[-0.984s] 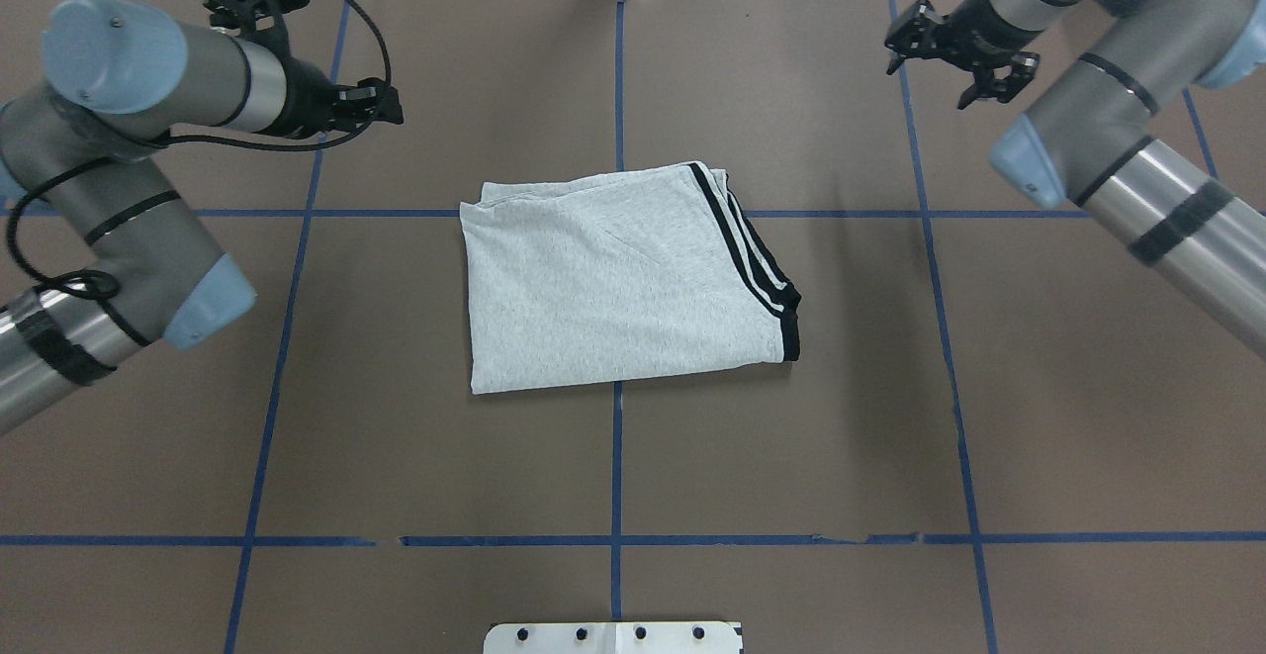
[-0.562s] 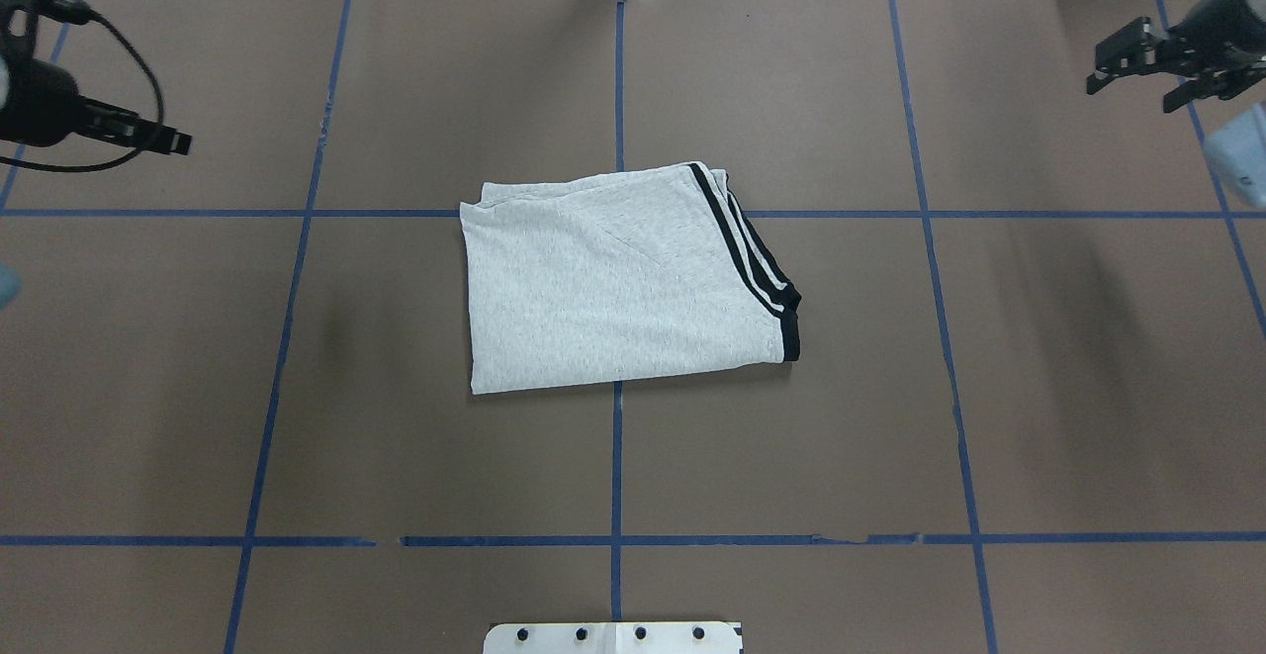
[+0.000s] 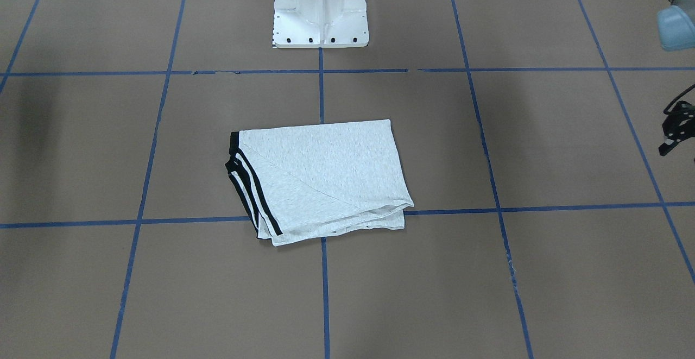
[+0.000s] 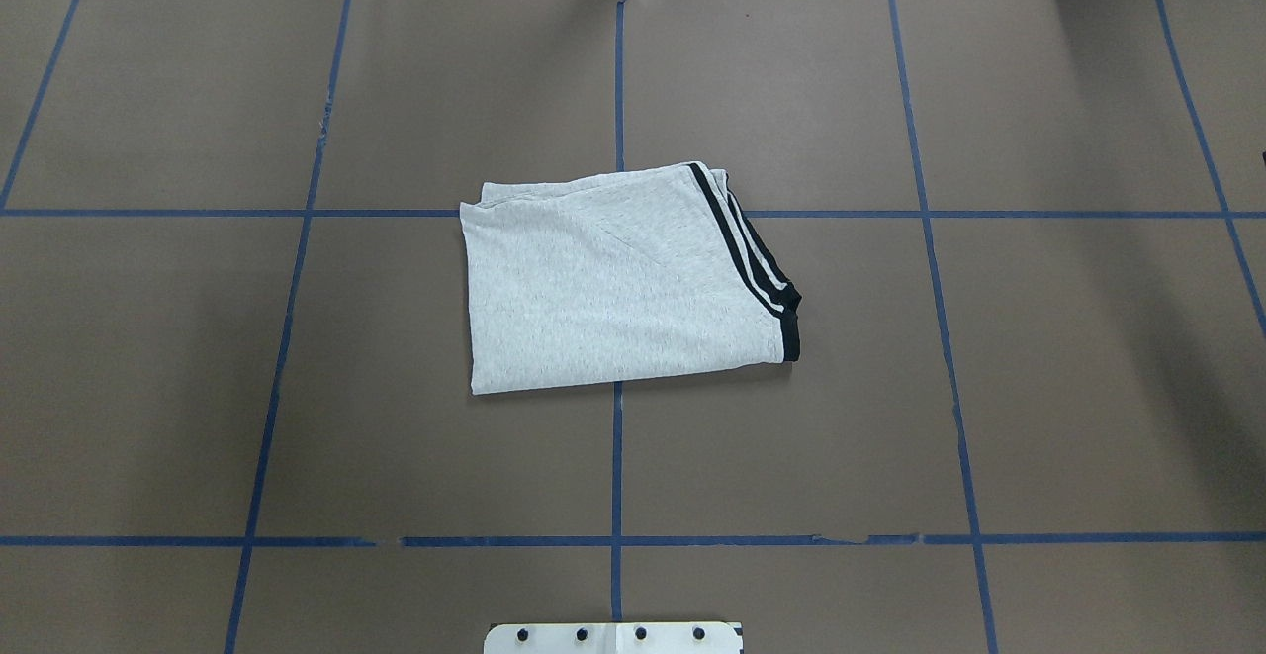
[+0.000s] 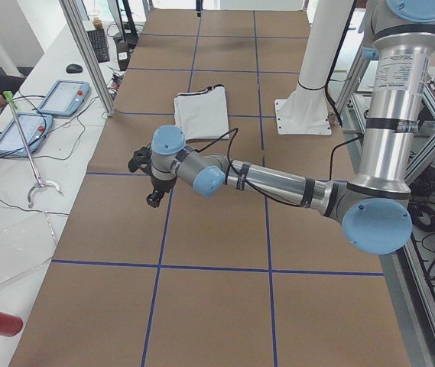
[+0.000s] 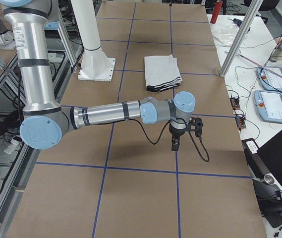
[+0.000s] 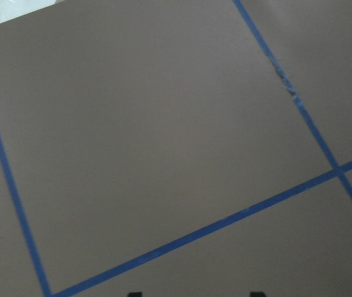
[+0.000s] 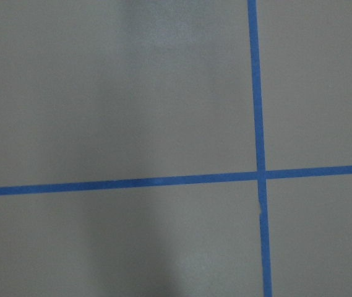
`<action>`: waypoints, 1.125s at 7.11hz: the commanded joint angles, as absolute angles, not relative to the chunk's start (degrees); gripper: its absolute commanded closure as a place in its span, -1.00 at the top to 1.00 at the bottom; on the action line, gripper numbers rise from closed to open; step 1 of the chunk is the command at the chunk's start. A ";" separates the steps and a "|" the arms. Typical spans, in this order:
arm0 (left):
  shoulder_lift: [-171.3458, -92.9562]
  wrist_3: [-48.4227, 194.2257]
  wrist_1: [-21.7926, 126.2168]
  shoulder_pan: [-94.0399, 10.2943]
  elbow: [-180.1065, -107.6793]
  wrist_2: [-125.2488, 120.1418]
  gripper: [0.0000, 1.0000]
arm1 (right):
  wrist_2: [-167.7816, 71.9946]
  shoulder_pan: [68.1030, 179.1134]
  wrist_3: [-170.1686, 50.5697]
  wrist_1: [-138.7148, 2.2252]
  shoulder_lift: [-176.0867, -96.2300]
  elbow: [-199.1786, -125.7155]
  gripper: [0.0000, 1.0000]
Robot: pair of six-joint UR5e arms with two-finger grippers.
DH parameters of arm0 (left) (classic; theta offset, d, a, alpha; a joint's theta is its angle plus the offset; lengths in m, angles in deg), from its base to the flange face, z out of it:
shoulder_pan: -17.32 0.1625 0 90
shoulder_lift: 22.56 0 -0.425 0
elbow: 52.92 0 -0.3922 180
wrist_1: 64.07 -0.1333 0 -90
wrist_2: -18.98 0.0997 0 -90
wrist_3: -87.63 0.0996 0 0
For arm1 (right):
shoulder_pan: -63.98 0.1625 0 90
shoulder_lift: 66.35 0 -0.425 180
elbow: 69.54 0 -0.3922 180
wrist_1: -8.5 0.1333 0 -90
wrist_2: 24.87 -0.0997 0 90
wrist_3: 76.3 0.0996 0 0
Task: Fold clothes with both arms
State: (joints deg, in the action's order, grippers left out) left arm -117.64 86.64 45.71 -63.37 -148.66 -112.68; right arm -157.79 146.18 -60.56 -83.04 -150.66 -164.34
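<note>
The clothes are one light grey T-shirt (image 4: pixel 618 283), folded into a rough rectangle at the middle of the table. Its black double stripes run along the right edge in the overhead view and along the left edge of the shirt (image 3: pixel 320 180) in the front-facing view. Its print is hidden. Both arms are swung far out to the table's ends, well away from it. My left gripper (image 3: pixel 675 131) hangs high over bare table, and in the left wrist view its tips (image 7: pixel 196 293) stand apart with nothing between them. My right gripper (image 6: pixel 177 140) shows only in the exterior right view, and it is open.
The white pedestal base (image 3: pixel 320 17) stands at the robot's side of the table. Blue tape lines (image 4: pixel 617 456) grid the brown surface. Side benches hold teach pendants (image 5: pixel 56 99) (image 6: pixel 274 79) and cables, and aluminium posts (image 5: pixel 87 53) stand at the table's edges.
Both arms have swung outward from beside the shirt and left the overhead view. The shirt has not moved.
</note>
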 commanded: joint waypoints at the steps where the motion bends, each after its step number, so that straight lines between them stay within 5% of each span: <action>1: -117.74 93.17 41.87 -68.54 -148.19 -112.24 0.51 | -157.41 148.43 -66.25 -86.33 -153.35 -166.48 1.00; 2: -118.09 93.26 36.01 -68.55 -148.54 -112.33 0.53 | -157.58 150.01 -69.85 -87.03 -153.54 -166.66 1.00; 3: -118.27 93.26 35.95 -68.37 -147.50 -112.24 0.87 | -157.06 149.93 -70.23 -88.43 -153.28 -166.75 1.00; 4: -118.18 93.08 35.52 -68.54 -146.97 -112.59 1.00 | -156.80 149.24 -72.76 -88.70 -153.54 -166.57 1.00; 8: -115.37 91.16 35.95 -68.72 -147.14 -112.86 1.00 | -157.58 148.00 -73.75 -91.86 -153.54 -165.87 1.00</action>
